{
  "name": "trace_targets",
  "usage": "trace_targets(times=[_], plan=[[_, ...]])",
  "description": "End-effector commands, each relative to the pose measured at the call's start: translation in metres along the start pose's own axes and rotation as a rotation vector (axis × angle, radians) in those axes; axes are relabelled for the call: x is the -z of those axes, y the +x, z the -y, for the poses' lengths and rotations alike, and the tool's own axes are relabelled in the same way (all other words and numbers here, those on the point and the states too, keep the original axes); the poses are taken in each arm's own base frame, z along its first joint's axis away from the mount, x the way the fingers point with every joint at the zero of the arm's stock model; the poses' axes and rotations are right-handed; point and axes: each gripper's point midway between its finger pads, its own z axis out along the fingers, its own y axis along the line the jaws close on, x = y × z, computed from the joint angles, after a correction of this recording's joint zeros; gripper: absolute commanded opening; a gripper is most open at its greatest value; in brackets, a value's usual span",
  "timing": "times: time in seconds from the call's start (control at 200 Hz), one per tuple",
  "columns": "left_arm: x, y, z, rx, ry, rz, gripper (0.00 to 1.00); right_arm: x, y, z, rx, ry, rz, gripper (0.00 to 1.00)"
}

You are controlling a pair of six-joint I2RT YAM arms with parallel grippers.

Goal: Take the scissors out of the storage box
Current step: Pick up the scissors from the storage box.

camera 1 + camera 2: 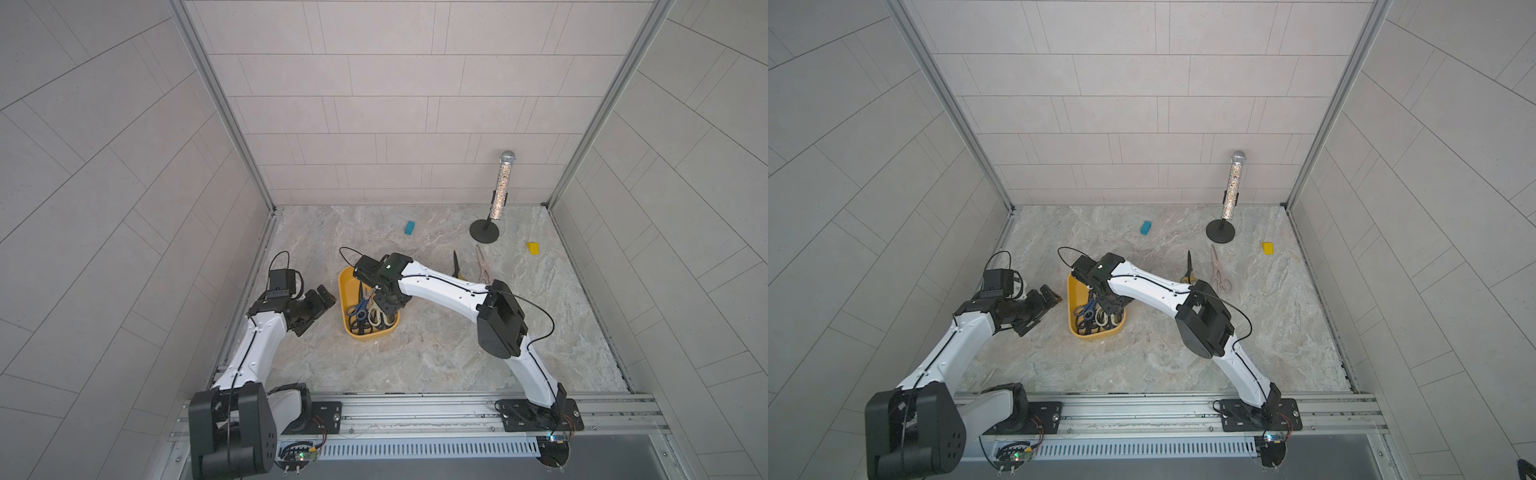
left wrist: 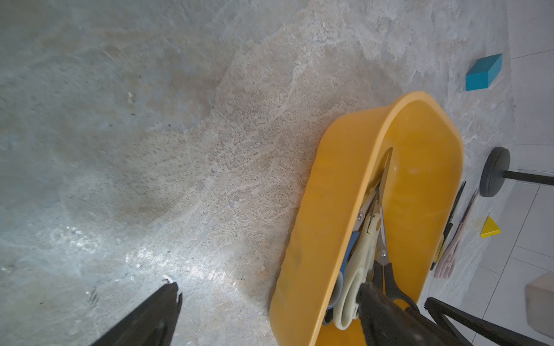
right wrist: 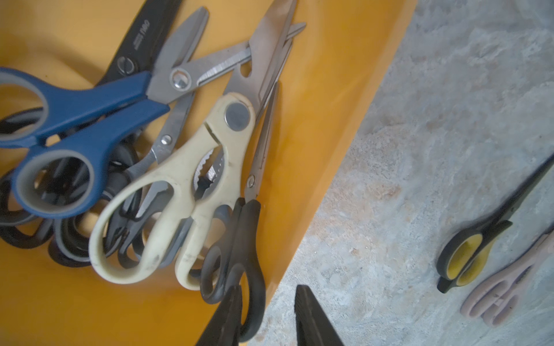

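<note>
Jaws of left gripper [image 1: 316, 311] at full spread, empty, touching nothing; position just left of storage box [image 1: 368, 335], clear of its wall. Storage box flat on marble table [image 1: 415, 353], with scissors heaped at its near end, handles toward the robot's base.

Told apart inside, in the right wrist view:
- one blue-handled pair [image 3: 90, 113] on top, blades crossed open
- one cream-handled pair [image 3: 168, 191]
- at least three black-handled pairs, namely one black-bladed pair [image 3: 141, 33], one small pair [image 3: 165, 140] under the cream one, and one slim pair [image 3: 239, 239] along the box's right wall

Further black loops beneath, too tangled for a count.

Right gripper [image 1: 385, 306] down over the box's right wall, jaws at a narrow gap yet apart, closed on nothing. One finger [image 3: 226, 323] inside, at the handle loop of the slim pair; other finger [image 3: 314, 326] outside, above bare table.

Right of the box and well clear of it, two pairs flat on the table, side by side: one yellow-and-black pair [image 1: 456, 262], one pale pink pair [image 1: 483, 266]. Behind the box, one teal block [image 1: 410, 227]. Farther right and behind, one glittery microphone [image 1: 500, 187] upright on one round-based stand [image 1: 484, 230]. Farthest right of the box, one yellow block [image 1: 533, 247].
</note>
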Motion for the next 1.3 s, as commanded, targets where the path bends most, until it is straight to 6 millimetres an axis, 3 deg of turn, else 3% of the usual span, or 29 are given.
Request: trace_targets(times=[0.0,0.405,0.991,1.291], plan=[[0.001,0.001,0.002,-0.026,0.007,-0.001,1.0,-0.002,0.013,0.004,0.072,0.073,-0.056,0.34],[0.003,0.0,0.004,-0.032,0.016,0.01,1.0,-0.007,0.011,0.004,0.203,0.244,-0.072,0.29],[0.003,0.001,0.003,-0.029,0.013,0.008,1.0,0.025,-0.002,0.019,0.209,0.314,-0.022,0.0],[0.002,0.001,0.002,-0.027,0.01,0.007,1.0,0.04,-0.002,0.023,0.205,0.305,-0.011,0.0]])
